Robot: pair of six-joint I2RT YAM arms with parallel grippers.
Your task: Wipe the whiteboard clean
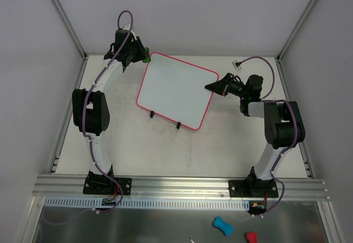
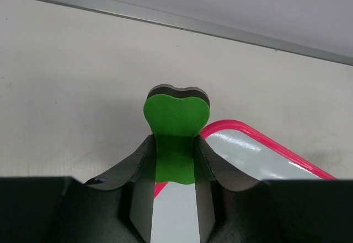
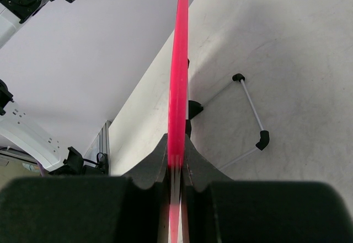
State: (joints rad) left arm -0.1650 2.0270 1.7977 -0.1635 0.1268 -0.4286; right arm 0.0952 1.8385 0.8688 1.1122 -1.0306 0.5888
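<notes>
Right hand (image 3: pixel 176 144) of mine is clamped on the whiteboard's (image 1: pixel 174 88) pink edge, I judge to stop it sliding over the bench (image 1: pixel 165 144). My left hand (image 2: pixel 175 144) pinches a green eraser (image 2: pixel 176 111), the board's corner just beneath and ahead, the wiping done.

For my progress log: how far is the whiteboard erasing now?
Done: right fingers clamp the whiteboard at its edge, and left fingers grip a green eraser. In hand: the eraser sits by the far corner. Left: only letting go of the board and putting the eraser down, as no marks show from above.
</notes>
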